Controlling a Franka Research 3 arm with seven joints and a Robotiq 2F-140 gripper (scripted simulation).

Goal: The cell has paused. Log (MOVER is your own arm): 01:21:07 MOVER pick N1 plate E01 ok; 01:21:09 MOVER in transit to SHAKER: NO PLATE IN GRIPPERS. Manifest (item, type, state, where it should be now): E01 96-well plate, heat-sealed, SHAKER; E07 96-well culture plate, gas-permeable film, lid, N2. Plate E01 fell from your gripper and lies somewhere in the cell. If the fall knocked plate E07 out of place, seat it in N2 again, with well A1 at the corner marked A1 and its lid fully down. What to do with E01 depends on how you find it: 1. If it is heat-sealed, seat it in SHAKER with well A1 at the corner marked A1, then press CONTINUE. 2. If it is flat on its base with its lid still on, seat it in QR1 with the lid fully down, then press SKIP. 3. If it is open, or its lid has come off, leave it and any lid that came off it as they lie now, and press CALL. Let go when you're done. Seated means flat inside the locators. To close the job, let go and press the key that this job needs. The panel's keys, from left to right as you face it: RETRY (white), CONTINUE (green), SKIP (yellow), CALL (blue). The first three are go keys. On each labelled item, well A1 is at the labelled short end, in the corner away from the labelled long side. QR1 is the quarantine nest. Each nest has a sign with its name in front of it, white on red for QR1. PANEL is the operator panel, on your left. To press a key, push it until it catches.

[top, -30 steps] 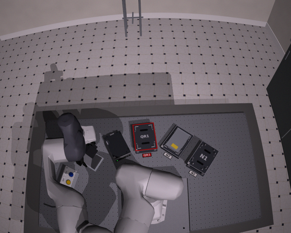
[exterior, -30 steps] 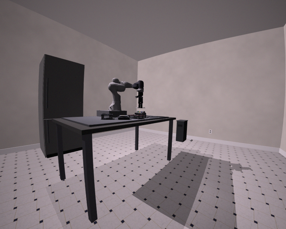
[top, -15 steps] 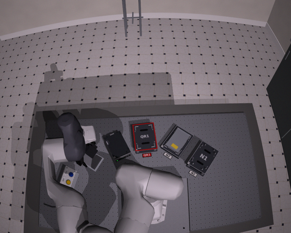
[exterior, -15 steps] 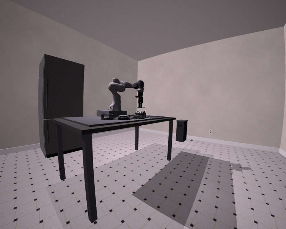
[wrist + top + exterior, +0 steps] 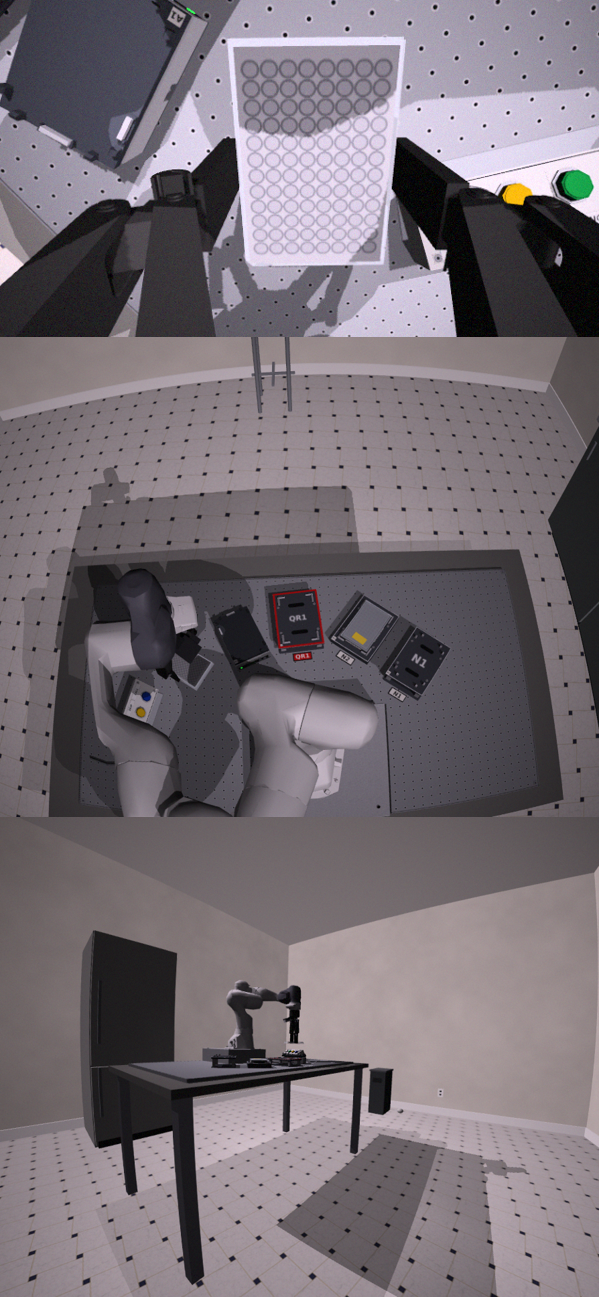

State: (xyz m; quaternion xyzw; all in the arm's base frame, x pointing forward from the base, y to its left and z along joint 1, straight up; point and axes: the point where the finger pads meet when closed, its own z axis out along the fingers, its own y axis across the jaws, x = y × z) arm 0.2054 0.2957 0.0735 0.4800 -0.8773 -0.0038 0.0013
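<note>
My gripper (image 5: 183, 661) (image 5: 294, 1041) (image 5: 315, 161) is shut on plate E01 (image 5: 195, 671) (image 5: 315, 155), its fingers on the two long sides, and holds it above the table near the panel. E01 looks level; rows of well rings show under a flat, film-like top, and no separate lid shows. Its labels cannot be seen. The dark shaker (image 5: 241, 637) (image 5: 94, 71) has an A1 mark at one corner and bears no plate. Plate E07 (image 5: 370, 618), with a yellow label, sits in N2 and looks flat. QR1 (image 5: 305, 606) holds no plate.
The panel (image 5: 133, 698) (image 5: 533, 173) lies beside the held plate; its yellow key (image 5: 140, 712) (image 5: 516, 194), blue key (image 5: 145, 695) and green key (image 5: 575, 184) show. N1 (image 5: 409, 649) is empty at the right. The arm hides part of the panel.
</note>
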